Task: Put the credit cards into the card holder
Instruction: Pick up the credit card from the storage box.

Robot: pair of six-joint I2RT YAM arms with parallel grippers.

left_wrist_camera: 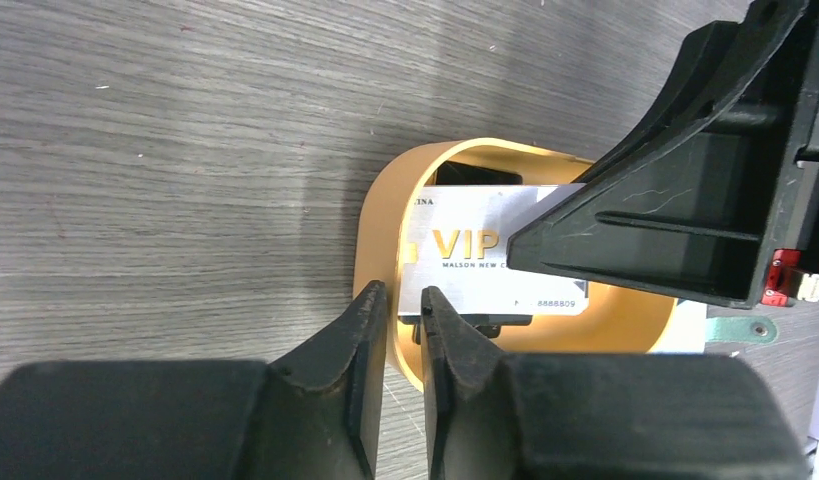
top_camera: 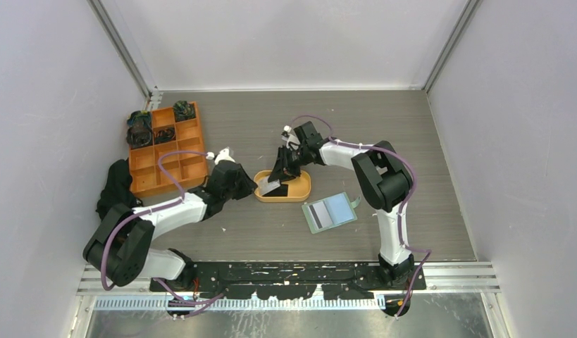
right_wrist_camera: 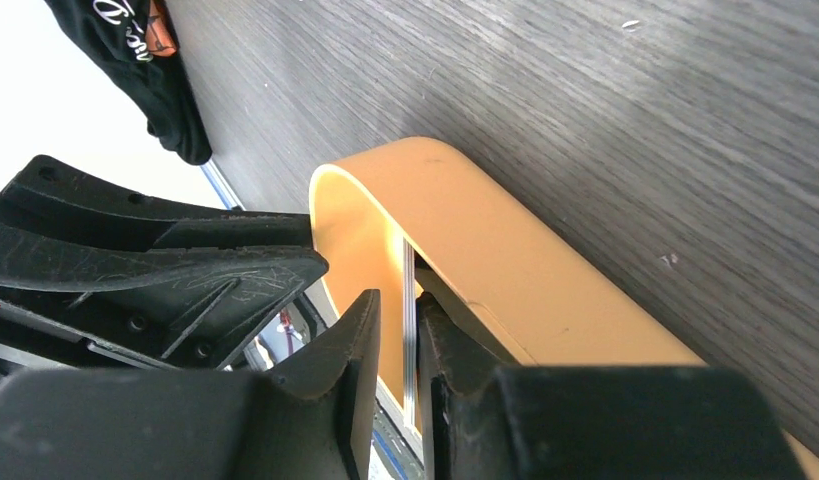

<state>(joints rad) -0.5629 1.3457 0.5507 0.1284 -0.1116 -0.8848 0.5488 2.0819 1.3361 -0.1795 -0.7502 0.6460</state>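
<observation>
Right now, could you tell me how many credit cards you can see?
2. A silver VIP card leans in the orange oval plastic tray, between the right pincer's tips; a black card lies under it. Others may be hidden beneath.

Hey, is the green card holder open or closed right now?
Open. The card holder lies spread flat, its pale inside and dark stripe facing up in the top view.

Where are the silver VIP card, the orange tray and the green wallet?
silver VIP card (left_wrist_camera: 463, 262), left wrist view, its printed face.
orange tray (top_camera: 306, 189), top view, its right end.
green wallet (top_camera: 333, 211), top view, its open inside.
</observation>
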